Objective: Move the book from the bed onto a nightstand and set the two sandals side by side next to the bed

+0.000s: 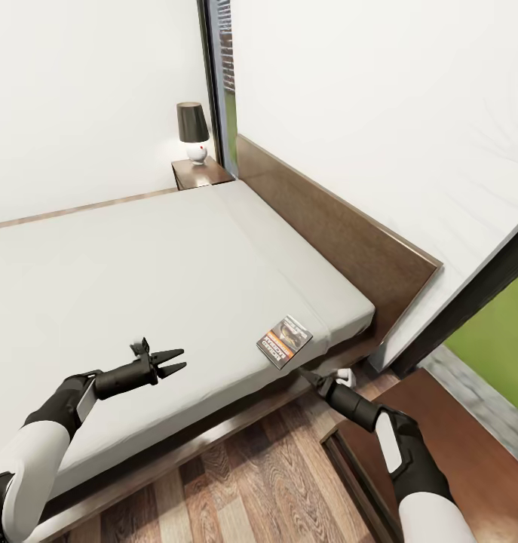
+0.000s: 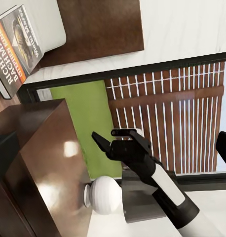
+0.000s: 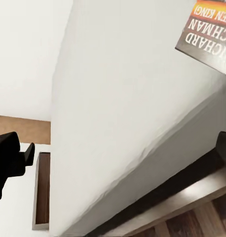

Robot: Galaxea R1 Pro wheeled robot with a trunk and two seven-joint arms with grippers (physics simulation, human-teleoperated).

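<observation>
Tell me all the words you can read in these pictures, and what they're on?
"RICHARD BACHMAN": white letters on the small dark paperback book with the orange band, lying on the off-white mattress.
"...EN KING": on the orange band, cut off at the picture's edge.
Smaller cover print: too blurred.

"RICHARD BACHMAN", partly cut off, on the book (image 3: 207,33) cover.

The book (image 1: 284,341) lies on the bed (image 1: 138,264) near the right gripper (image 1: 310,375).
</observation>
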